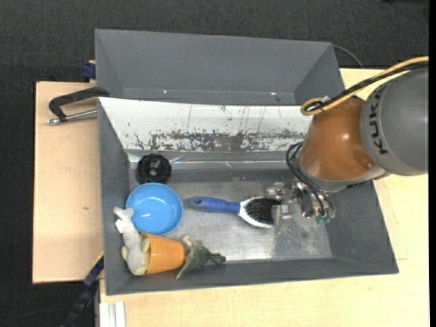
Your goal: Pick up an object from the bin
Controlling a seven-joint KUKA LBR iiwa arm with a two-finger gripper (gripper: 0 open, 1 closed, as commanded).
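My gripper (294,205) is low in the bin's right part, under the arm's orange cover. It sits just to the right of a hairbrush (228,207) with a blue handle and a white head of black bristles. The brush lies flat across the middle of the bin floor, handle pointing left. Its head is right next to the gripper, and whether they touch is hidden.
At the bin's left lie a blue bowl (155,208), a black round knob-like thing (152,167) behind it, and a small heap in the front left corner: an orange cup (165,253), a green toy (199,257), a white piece (128,231).
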